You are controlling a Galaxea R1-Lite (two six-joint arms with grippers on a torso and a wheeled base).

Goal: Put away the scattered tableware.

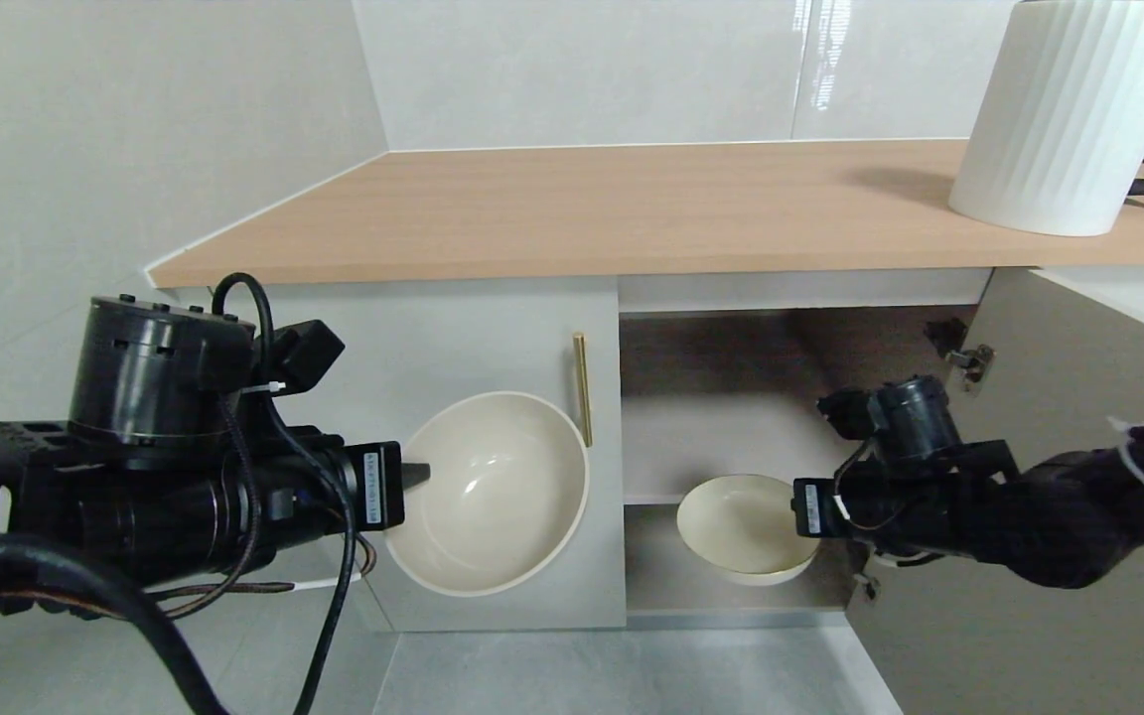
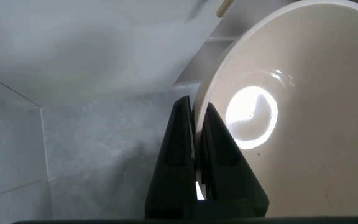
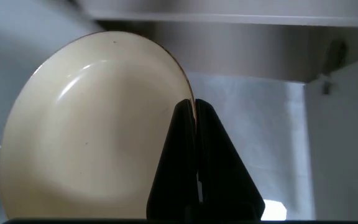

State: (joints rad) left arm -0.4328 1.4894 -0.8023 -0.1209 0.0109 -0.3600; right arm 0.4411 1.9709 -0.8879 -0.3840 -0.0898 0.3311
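**Q:** Quick count for you: what are you holding right now?

**A:** You're holding two cream bowls, one per arm. Your left gripper [image 1: 418, 475] is clamping the rim of the big bowl [image 1: 498, 497], which is hanging tilted in front of the cabinet [image 1: 493, 328], right by the closed door and overlapping the lower end of the single gold handle [image 1: 581, 387]. Your right gripper [image 1: 798, 508] is pinching the rim of the small bowl [image 1: 741, 526], which is held up in front of the cabinet's open side, overlapping the shelf's front edge.

**Q:** Any writing you're able to read?

**A:** Not really. Each wrist is carrying one white sticker [image 1: 370, 487], and the print is coming out too small to make out.

**Q:** Are the wrist cams adding anything?

**A:** Yep. They're showing the grips up close: one finger inside and one outside each rim, squeezed tight. The head view is giving you the placement, plus one ribbed white container [image 1: 1069, 109] standing on the countertop [image 1: 632, 209] above the cabinet's open half.
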